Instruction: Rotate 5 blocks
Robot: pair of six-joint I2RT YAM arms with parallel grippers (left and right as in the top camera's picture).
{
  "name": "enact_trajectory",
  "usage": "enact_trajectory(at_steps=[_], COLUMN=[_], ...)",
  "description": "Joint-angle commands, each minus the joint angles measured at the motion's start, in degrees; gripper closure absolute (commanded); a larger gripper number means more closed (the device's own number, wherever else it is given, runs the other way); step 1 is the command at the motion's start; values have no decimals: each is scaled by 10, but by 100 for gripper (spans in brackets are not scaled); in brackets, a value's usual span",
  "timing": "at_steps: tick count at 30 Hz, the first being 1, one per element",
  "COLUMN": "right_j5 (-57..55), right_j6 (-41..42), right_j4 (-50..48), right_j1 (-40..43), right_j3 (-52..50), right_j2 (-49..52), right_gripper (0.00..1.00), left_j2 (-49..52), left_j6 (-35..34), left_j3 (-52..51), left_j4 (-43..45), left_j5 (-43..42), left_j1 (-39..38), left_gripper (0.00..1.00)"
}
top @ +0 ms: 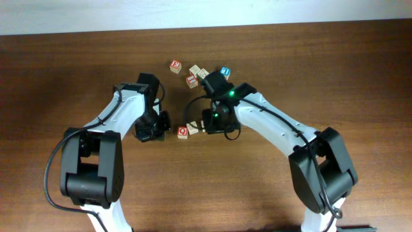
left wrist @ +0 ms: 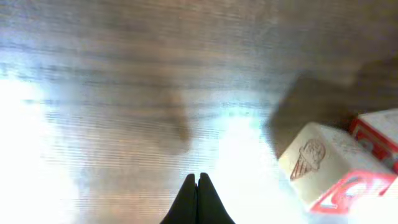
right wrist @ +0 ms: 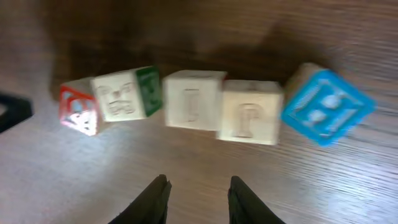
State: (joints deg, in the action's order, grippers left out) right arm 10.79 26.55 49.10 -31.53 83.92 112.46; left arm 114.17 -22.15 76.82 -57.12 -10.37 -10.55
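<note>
A row of five small wooden alphabet cubes [right wrist: 205, 102] is laid on the brown wooden counter [top: 347, 64], in front of the right arm. From left to right in the right wrist view there are seen a red-faced cube [right wrist: 78, 111], a beige cube with a green side face [right wrist: 121, 94], a plain beige cube [right wrist: 194, 99], a second plain beige cube [right wrist: 250, 112] and a blue-faced cube [right wrist: 326, 106]. Each cube touches its neighbour, or nearly so. The three beige cubes are shown square to the camera, while the red and the blue ones are turned with a corner forward. It is judged that the end cubes may be rotated already, but this cannot be confirmed.

The right gripper [right wrist: 199, 182] is placed just before the middle of the row. Its fingers are parted with nothing between them, and the gap looks fit for one cube. Probably it is moving on to the blue end of the row.

The left gripper [left wrist: 198, 177] is found apart from the row, low over bare counter, its fingers pressed together and empty. Presumably it is moving up to the red end of the row. Near it, to its right, the two left cubes of the row are lying: a pale cube with an ice-cream drawing and a red face [left wrist: 323, 168], and a red-edged cube [left wrist: 379, 130] just beside it.
</note>
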Motion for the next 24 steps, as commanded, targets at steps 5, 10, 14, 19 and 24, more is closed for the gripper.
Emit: enact_trajectory(at_steps=[5,10,14,19,24], right_j5=[0,-1,-1,1,13], right_j6=[-34,-38,-38,-39,-73], right_j4=[39,54,56,53,-18], right_j1=[113,154,154,152,125], right_j3=[-5,-5,-5,-5,-5], right_j2=[4,4,4,4,4], right_gripper=[67,67,67,66,59], left_j2=[-6,-6,-6,-6,-6], left_j6=[-18,-27,-27,-27,-26], left_j3=[-9,-9,-9,-9,-9], left_j4=[42,78,105,146,186], left_j5=[-66,-62,-42,-31,3], left_j1=[-62,-75,-75,-75,-72], left_gripper=[100,100,100,100,96])
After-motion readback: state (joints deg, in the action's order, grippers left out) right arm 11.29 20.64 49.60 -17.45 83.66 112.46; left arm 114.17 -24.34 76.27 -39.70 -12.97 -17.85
